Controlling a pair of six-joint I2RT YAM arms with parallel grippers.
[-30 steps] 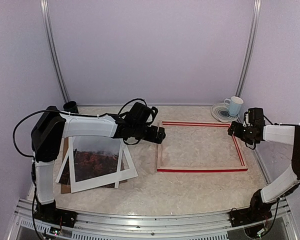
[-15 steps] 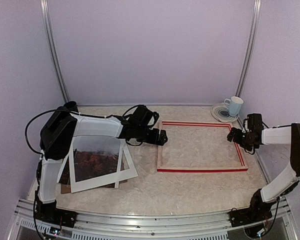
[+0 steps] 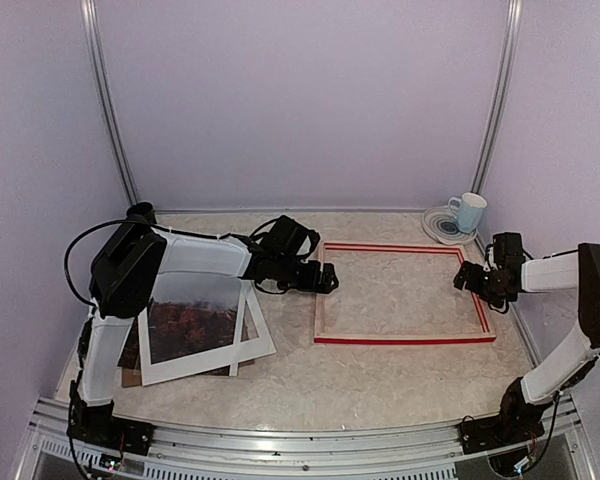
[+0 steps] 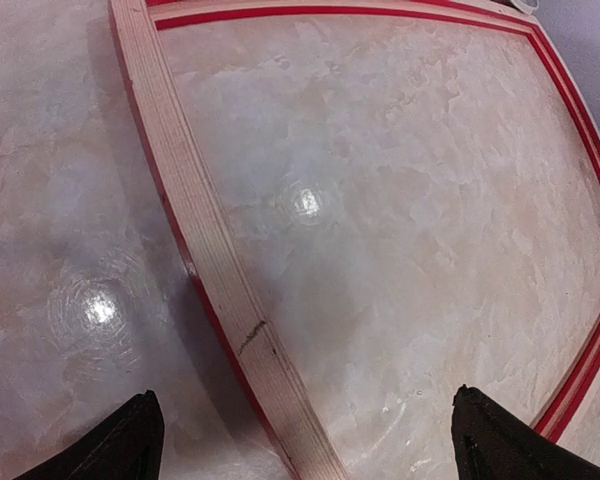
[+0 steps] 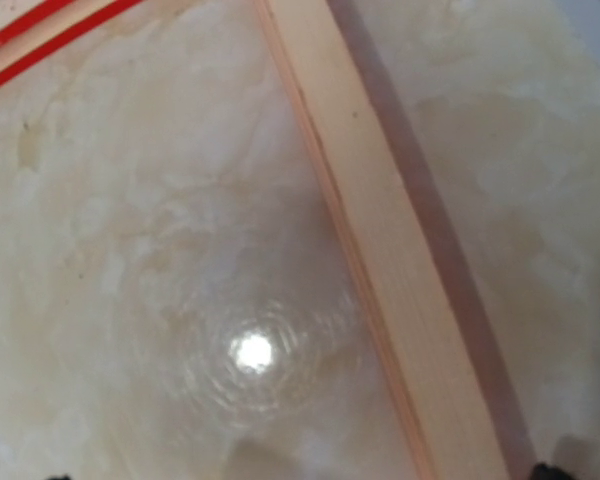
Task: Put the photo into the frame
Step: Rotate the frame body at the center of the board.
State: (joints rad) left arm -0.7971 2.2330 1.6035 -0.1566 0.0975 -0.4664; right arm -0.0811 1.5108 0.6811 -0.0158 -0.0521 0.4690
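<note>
The frame [image 3: 405,339] lies flat right of centre with its pale wood back up and red edges showing. My left gripper [image 3: 325,278] hangs open low over its left rail [image 4: 210,260], one finger on each side of it, gripping nothing. My right gripper [image 3: 467,280] is open just above the right rail [image 5: 380,220], and only its fingertips [image 5: 550,470] show at the bottom edge of the right wrist view. The photo [image 3: 185,310], grey sky over dark reddish ground, lies at the left under a white mat [image 3: 205,365], away from both grippers.
A brown backing board [image 3: 130,376] peeks out under the mat and photo at the left. A pale blue mug [image 3: 469,211] stands on a saucer [image 3: 442,228] at the back right, just behind the frame's far corner. Side walls stand close to both arms.
Both grippers have come down closer to the frame's side rails. The left one also shifted slightly right, and the right one moved nearer. The frame and the photo have not moved.
</note>
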